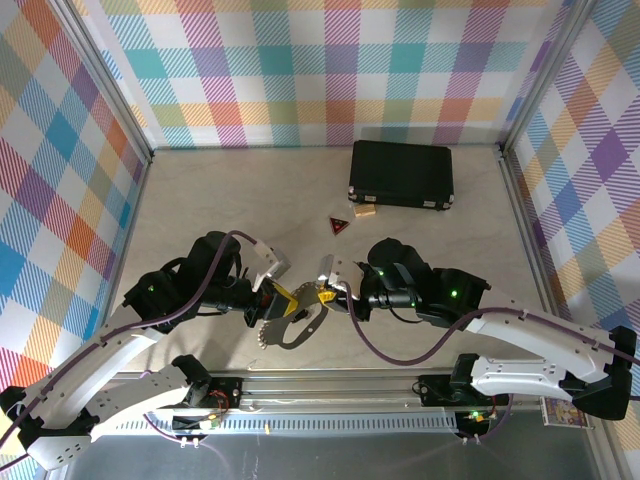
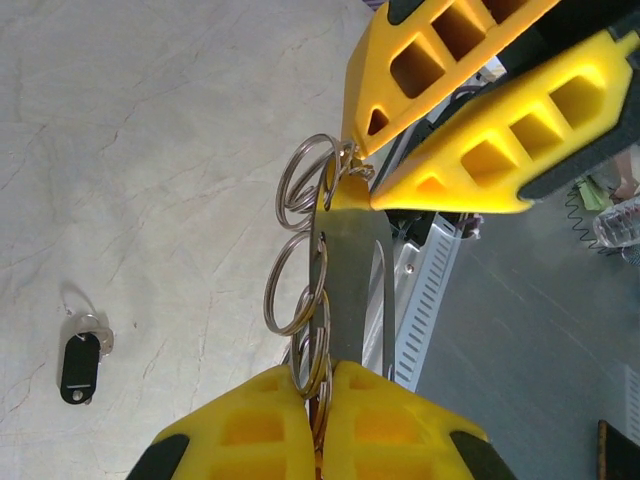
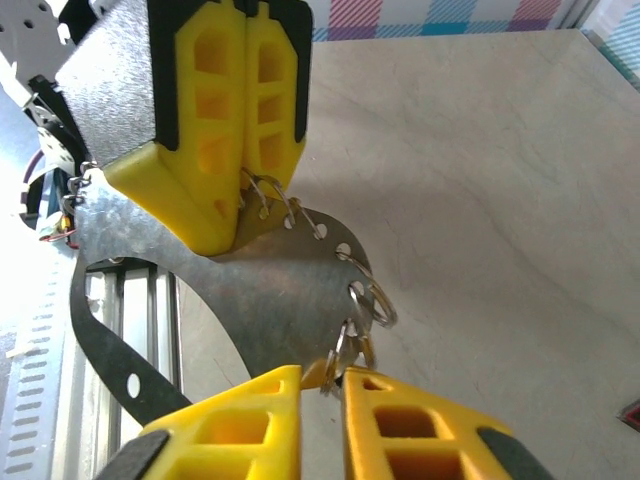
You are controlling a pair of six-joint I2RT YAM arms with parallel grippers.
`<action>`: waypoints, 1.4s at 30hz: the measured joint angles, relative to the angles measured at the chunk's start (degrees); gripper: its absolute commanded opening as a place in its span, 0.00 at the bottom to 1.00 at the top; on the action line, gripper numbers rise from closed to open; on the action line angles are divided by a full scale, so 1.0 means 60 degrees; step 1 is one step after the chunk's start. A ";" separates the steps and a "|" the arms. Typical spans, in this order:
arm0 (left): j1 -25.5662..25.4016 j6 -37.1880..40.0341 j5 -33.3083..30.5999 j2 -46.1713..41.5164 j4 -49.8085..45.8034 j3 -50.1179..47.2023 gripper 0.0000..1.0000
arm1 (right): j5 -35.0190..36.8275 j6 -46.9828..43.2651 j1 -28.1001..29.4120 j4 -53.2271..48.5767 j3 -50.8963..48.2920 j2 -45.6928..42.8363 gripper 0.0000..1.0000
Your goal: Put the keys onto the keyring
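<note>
The keyring (image 1: 290, 332) is a flat silver metal piece with several split rings along its edge, held above the table between both grippers. My left gripper (image 2: 322, 395) is shut on one end of the keyring (image 2: 345, 270), pinching the metal and a ring. My right gripper (image 3: 335, 385) is closing on the other end of the keyring (image 3: 270, 300), with a split ring and the metal tip between its yellow fingers. A tiny key (image 2: 80, 362) with a black head lies on the table, apart from both grippers.
A black case (image 1: 402, 174) lies at the back of the table, with a tan block (image 1: 364, 211) and a red-and-black triangular tag (image 1: 339, 226) just in front of it. A perforated metal rail (image 1: 330, 385) runs along the near edge. Plaid walls enclose three sides.
</note>
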 measured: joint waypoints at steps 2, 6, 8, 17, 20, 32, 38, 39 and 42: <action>0.0000 -0.0004 -0.0018 0.0000 -0.0040 0.0000 0.00 | 0.0109 -0.0033 0.0000 -0.0011 0.0000 0.0000 0.08; 0.0000 -0.0036 -0.0084 -0.0011 -0.0044 0.0000 0.00 | 0.0321 -0.0095 0.0011 -0.0007 0.0000 0.0000 0.03; 0.0000 -0.0036 -0.0091 -0.0011 -0.0047 0.0000 0.00 | 0.0466 -0.0178 0.0025 -0.0007 0.0000 0.0000 0.02; 0.0004 -0.0033 -0.0270 -0.0004 -0.0197 -0.0004 0.00 | 0.1319 -0.0794 0.0397 -0.0004 0.0004 0.0189 0.00; 0.0000 -0.0029 -0.0331 0.0055 -0.0200 -0.0007 0.00 | 0.1712 -0.1016 0.0503 -0.0018 0.0004 0.0226 0.00; 0.0000 0.0044 0.0390 0.0146 -0.0186 -0.0007 0.00 | 0.2146 -0.1566 0.0517 -0.0368 0.0004 0.0248 0.02; 0.0000 0.0040 0.0601 0.0146 -0.0160 -0.0007 0.00 | 0.1632 -0.1472 0.0517 -0.0441 -0.0047 0.0069 0.14; 0.0000 0.0040 0.0608 0.0146 -0.0142 -0.0007 0.00 | 0.1530 -0.1424 0.0517 -0.0426 -0.0109 -0.0015 0.16; 0.0000 0.0036 0.0692 0.0157 -0.0120 -0.0007 0.00 | 0.1217 -0.1231 0.0535 -0.0222 -0.0339 -0.0339 0.19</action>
